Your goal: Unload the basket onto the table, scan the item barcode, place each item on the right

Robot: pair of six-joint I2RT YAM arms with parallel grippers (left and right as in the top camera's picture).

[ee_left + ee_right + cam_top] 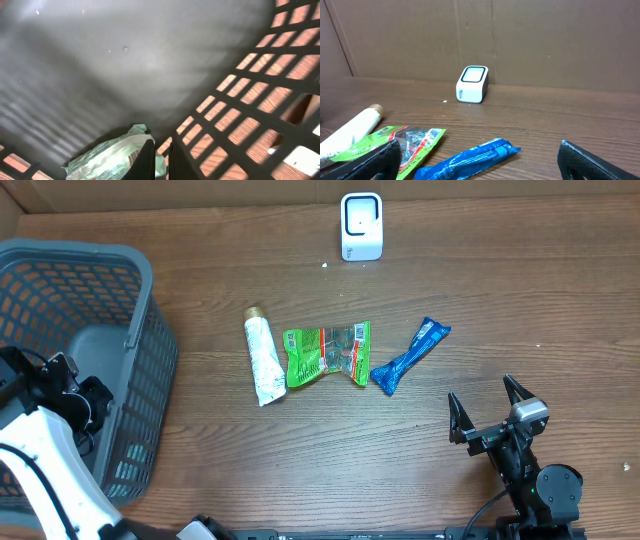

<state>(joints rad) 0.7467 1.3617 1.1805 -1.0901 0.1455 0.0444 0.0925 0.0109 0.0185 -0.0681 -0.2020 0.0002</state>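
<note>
Grey plastic mesh is walling in my left hand (pixel 159 146), which is reaching down inside the basket (pixel 140 290) at the worktop's 9 o'clock edge. Its fingers are pressing together over the right end of a pale green packet (pixel 107 157) lying on the basket floor, and they are well clear of its film. In the wrist view the packet's long axis is running from 8 o'clock towards 2 o'clock, with a strip of barcode showing just beside the fingers.

Moving right, a white tube (pixel 263 360), a green pouch (pixel 328 352) and a blue wrapper (pixel 411 356) are lying in a row at mid-worktop. The white scanner (pixel 361 225) is standing at 12 o'clock, well apart from them.

My right hand (pixel 482 392) is hovering at 4 o'clock, spread wide and holding nothing, with the blue wrapper lying nearest to it.

From the packet, the scanner is sitting off towards 2 o'clock, across the basket wall. I am judging that the lift must clear that rim first, and that my left arm is the one placed for it.
</note>
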